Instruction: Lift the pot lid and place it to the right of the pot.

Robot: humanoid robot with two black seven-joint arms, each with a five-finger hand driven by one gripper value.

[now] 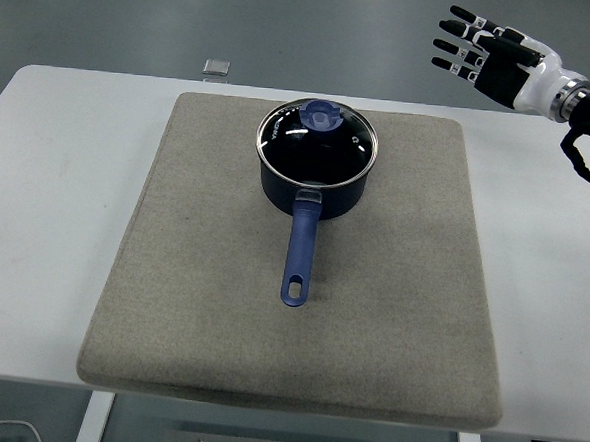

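A dark blue pot point(314, 187) stands on the far middle of a grey mat point(210, 306), its long blue handle point(299, 251) pointing toward me. A glass lid point(318, 139) with a blue knob point(322, 113) sits on the pot. My right hand point(473, 49) is raised at the top right, well apart from the pot, with fingers spread and holding nothing. My left arm is not in view.
The mat lies on a white table point(46, 196). A small grey square object point(216, 67) lies at the table's far edge, left of the pot. Bare mat shows to the right of the pot point(417, 188).
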